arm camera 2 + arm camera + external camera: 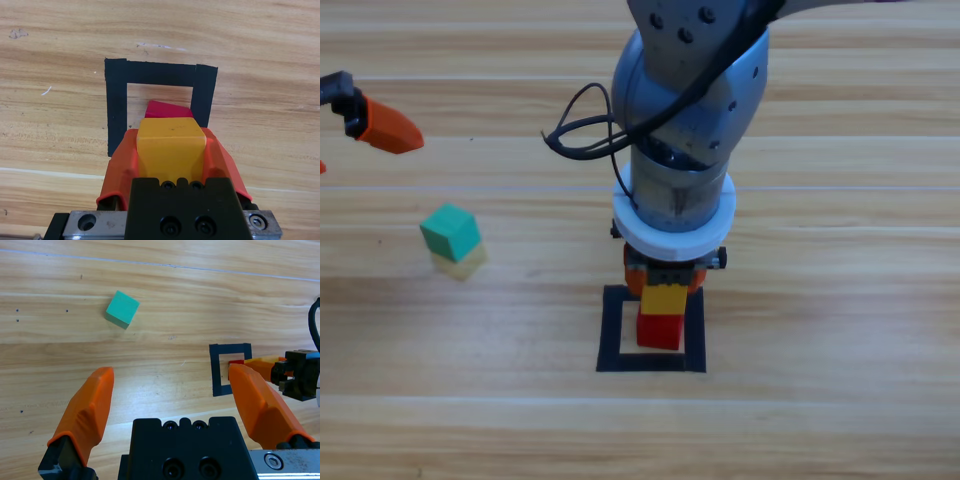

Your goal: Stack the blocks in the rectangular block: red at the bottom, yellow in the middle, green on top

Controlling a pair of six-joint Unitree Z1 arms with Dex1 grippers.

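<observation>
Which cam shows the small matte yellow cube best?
Right wrist view: the small matte yellow cube fills the centre, clamped in the right gripper over the red cube. High view shows it small, beneath the arm. Left wrist view partly hides it.

Light is bright and even across the wooden tabletop [840, 300], with a pale sheen along the plank seams in the high view. Shadows are soft and short; the green cube [450, 231] there shows a faint yellowish ghost beneath it (a motion smear, it seems). Both wrist views are sharp, with plank lines bowing slightly toward the edges.
</observation>
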